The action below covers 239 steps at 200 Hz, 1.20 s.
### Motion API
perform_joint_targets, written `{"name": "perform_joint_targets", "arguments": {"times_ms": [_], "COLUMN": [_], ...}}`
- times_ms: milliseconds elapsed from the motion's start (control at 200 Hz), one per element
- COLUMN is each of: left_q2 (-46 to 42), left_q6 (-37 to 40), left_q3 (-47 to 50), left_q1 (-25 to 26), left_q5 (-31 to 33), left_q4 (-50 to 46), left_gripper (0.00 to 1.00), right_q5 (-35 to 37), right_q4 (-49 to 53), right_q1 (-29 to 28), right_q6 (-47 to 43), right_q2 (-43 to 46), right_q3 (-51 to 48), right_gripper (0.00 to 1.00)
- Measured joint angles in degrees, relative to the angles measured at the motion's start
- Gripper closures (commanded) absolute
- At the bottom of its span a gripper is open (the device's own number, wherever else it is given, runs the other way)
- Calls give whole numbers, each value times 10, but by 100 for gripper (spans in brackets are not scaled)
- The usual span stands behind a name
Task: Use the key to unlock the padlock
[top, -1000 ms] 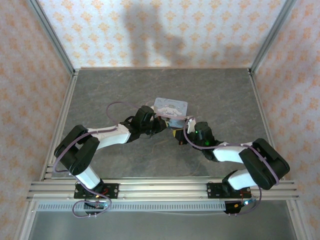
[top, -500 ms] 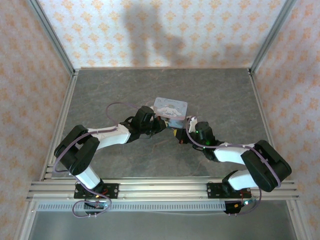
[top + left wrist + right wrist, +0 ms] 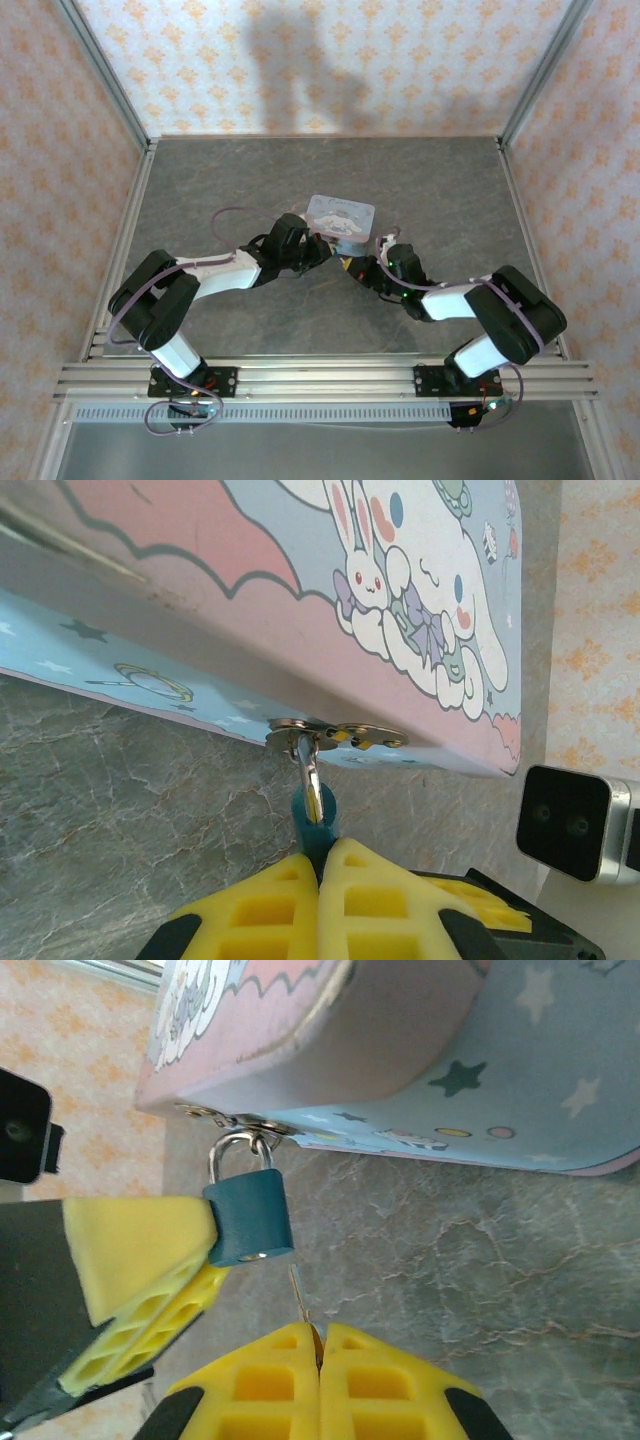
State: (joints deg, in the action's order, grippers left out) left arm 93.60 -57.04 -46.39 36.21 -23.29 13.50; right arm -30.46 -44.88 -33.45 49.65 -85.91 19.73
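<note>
The teal-blue padlock [image 3: 250, 1218] hangs by its thin metal shackle [image 3: 312, 775] from the hasp [image 3: 335, 732] of the pale blue cartoon tin [image 3: 342, 213]. My left gripper [image 3: 320, 858] is shut on the padlock's body [image 3: 318, 825], pinching it from the side; its yellow fingers [image 3: 140, 1250] show in the right wrist view. My right gripper [image 3: 320, 1338] is shut on the thin silvery key [image 3: 298, 1295]. The key's blade points up at the padlock's underside, its tip just short of the keyhole [image 3: 255, 1256] and slightly right of it. From above, both grippers [image 3: 328, 250] [image 3: 352, 266] meet at the tin's near edge.
The tin [image 3: 300, 600] lies flat on the grey marbled table [image 3: 250, 180], mid-table. Aluminium frame rails [image 3: 320, 375] run along the near edge and patterned walls close in the other sides. The right wrist camera housing [image 3: 575, 820] sits close beside the tin's corner.
My right gripper has turned, while hardly moving from its place. The left arm and the tin have stayed where they were.
</note>
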Motion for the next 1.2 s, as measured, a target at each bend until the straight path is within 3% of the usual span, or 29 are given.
{"name": "perform_joint_targets", "arguments": {"times_ms": [801,981,1196], "left_q2": [0,0,1], "left_q6": [0,0,5], "left_q3": [0,1,11], "left_q1": [0,0,0], "left_q5": [10,12,17], "left_q4": [0,0,0], "left_gripper": [99,99,99], "right_q5": [-21,-18,-3], "right_q4": [-107,-97,-12], "right_q1": [-3,-3,4], "right_q6": [120,113,68], "right_q2": [-66,-64,-12], "right_q3": [0,0,0], "right_gripper": [100,100,100]}}
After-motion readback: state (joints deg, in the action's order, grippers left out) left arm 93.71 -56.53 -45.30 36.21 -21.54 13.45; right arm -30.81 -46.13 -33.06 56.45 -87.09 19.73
